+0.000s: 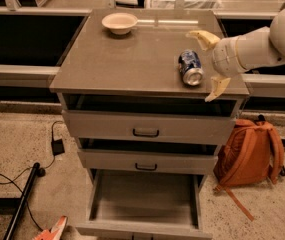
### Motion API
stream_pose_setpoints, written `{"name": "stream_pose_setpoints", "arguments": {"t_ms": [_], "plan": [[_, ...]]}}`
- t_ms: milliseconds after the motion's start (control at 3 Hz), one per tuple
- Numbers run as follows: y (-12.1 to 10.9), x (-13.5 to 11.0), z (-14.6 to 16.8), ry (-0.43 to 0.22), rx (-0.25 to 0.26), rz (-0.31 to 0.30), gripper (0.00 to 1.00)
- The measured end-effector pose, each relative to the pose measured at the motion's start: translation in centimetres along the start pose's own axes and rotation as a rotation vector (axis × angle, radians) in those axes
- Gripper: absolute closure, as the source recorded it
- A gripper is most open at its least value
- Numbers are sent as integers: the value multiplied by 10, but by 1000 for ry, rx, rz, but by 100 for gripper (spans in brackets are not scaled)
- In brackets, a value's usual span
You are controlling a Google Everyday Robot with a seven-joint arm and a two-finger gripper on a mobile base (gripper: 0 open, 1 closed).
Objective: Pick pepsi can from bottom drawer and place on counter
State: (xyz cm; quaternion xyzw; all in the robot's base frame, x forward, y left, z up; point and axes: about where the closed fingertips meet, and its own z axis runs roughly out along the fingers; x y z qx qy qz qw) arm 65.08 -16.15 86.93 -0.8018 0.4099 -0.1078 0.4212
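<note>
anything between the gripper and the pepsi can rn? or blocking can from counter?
Nothing visible. The pepsi can lies on its side on the counter, near the front right edge. The gripper is open right beside it on the right. The cream bowl sits far back left, out of the way.

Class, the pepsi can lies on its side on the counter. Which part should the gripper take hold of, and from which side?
Probably best to take the can across its blue middle, coming down from above. It lies on its side on the counter, silver end toward the front, so its round sides are free. The gripper is open at its right.
</note>
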Motion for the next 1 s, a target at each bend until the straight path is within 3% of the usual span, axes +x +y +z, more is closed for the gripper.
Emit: {"name": "stream_pose_setpoints", "arguments": {"t_ms": [667,1000], "plan": [[37,42,-37,90,-35,120,0],[37,42,-37,90,-35,120,0]]}}
